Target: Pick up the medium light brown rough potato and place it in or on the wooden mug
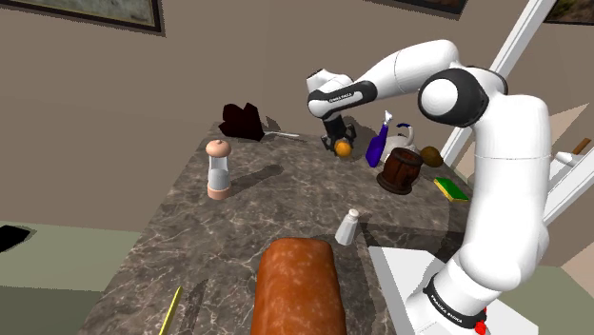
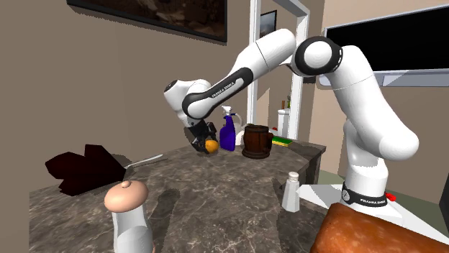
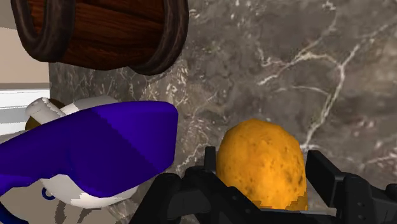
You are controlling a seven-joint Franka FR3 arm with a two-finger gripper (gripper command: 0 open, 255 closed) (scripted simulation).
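above the marble counter (image 1: 286,205): gripper (image 1: 341,143) pinching the orange-brown potato (image 1: 343,147) between both fingers.
the wooden mug (image 1: 401,169) stands upright nearby, apart from the potato, just beside a blue spray bottle (image 1: 378,145); its contents cannot be told.

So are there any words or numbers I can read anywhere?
"FRANKA EMIKA": on the forearm, tiny.
"FRANKA EMIKA": on the base band, tiny.
No writing on the potato, mug or bottle.
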